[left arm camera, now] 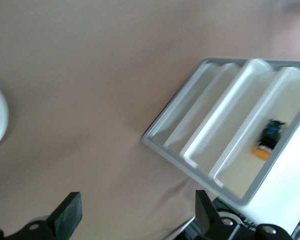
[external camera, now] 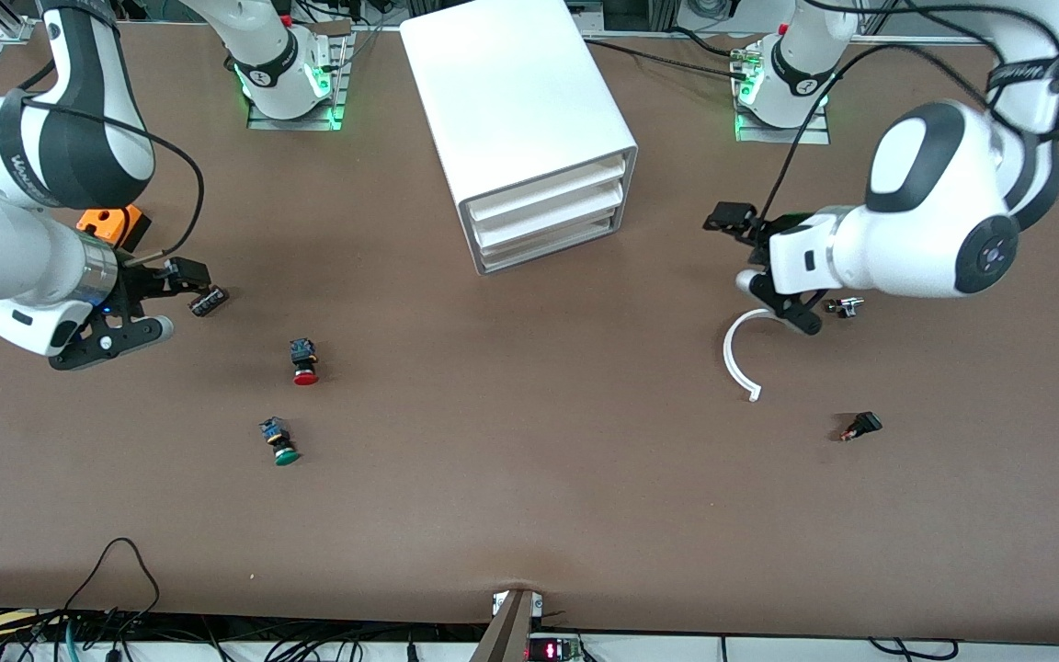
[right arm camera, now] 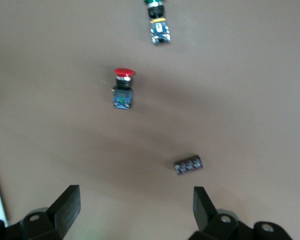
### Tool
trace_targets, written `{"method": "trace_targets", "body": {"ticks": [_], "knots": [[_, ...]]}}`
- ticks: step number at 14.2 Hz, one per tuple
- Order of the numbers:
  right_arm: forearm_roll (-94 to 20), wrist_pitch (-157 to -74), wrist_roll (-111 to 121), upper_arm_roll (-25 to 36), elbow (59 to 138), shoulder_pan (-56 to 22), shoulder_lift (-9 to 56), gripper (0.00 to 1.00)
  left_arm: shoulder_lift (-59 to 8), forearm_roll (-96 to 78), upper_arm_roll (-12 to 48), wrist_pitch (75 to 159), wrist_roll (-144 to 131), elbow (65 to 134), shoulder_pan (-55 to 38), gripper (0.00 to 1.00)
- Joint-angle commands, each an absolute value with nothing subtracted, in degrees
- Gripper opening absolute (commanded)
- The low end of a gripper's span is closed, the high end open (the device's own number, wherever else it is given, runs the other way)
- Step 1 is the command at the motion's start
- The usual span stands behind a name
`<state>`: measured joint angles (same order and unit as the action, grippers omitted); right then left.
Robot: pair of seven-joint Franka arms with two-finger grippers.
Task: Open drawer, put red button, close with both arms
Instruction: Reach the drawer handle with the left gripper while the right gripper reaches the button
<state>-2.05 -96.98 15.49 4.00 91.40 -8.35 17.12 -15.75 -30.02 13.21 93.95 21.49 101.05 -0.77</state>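
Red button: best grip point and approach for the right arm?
Grip the black body of the red button, not the round cap. It lies on its side on the table, cap toward the front camera, so come straight down with the fingers across the body's flat sides. The right tool hangs open near it; the left tool waits, open.

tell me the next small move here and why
Probably the left gripper should ease toward the drawer unit: its drawers all sit shut, and the red button lies loose on the table. Both sets of jaws stand open and empty. The right gripper hovers beside the orange box.
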Motion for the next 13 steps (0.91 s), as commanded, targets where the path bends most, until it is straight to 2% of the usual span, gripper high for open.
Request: {"method": "trace_targets", "body": {"ticks": [1, 6, 11, 13], "knots": [[-5.45, -100.09, 15.38, 4.13, 90.96, -8.26, 20.73, 1.00, -16.52, -39.78, 13.18, 99.22, 32.58, 107.30, -0.35, 1.00], [-5.54, -104.93, 15.38, 4.04, 91.23, -8.53, 25.66, 1.00, -21.61, -56.65, 13.18, 99.40, 45.85, 112.31, -0.26, 1.00], [-6.42, -106.87, 14.51, 3.96, 91.23, -10.63, 27.32, 1.00, -28.29, -68.80, 13.27, 98.70, 57.46, 115.39, -1.05, 0.99], [-6.42, -110.02, 12.41, 3.96, 92.10, -11.07, 28.21, 1.00, -31.53, -72.32, 15.28, 98.61, 61.68, 115.84, -0.88, 0.97]]}}
